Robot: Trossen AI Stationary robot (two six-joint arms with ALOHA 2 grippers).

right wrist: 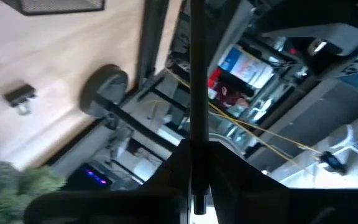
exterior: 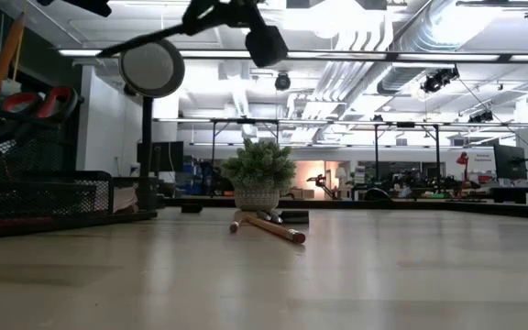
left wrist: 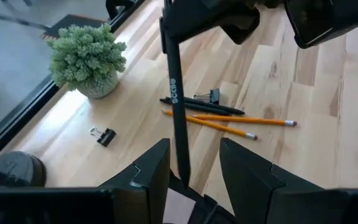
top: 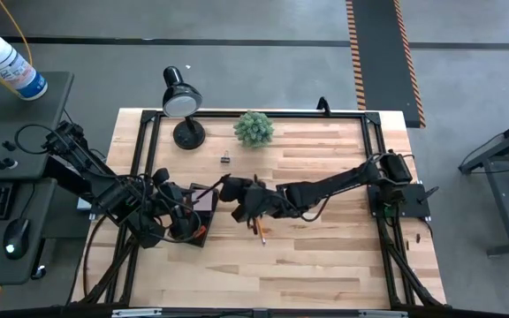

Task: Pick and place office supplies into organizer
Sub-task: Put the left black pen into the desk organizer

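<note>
The black mesh organizer point(top: 203, 201) stands left of the table's middle; in the low view the organizer point(exterior: 44, 197) shows red scissors handles point(exterior: 44, 101) and an orange pencil point(exterior: 3, 64) sticking up. My right gripper point(top: 237, 199) reaches over it from the right, shut on a dark pen point(left wrist: 176, 93). My left gripper point(left wrist: 194, 162) is open above the organizer, its fingers standing either side of the pen's lower end without touching it. A pale pink pad point(left wrist: 179, 205) shows below. Two pencils point(left wrist: 229, 121), another dark pen point(left wrist: 204, 106) and a binder clip point(left wrist: 210, 95) lie on the table. My right gripper holds the dark pen by its upper end point(left wrist: 168, 37), pinched between the two fingers point(right wrist: 173, 168). The fingers come from the right. The pen is held nearly level, lifted clear of the table, with its lower tip point(left wrist: 184, 180) high above the organizer.
A green spiky plant point(top: 254, 128) and a black desk lamp point(top: 182, 102) stand near the far edge. A second binder clip point(top: 225, 159) lies between them and the organizer. Bare wood extends to the right and toward the near edge.
</note>
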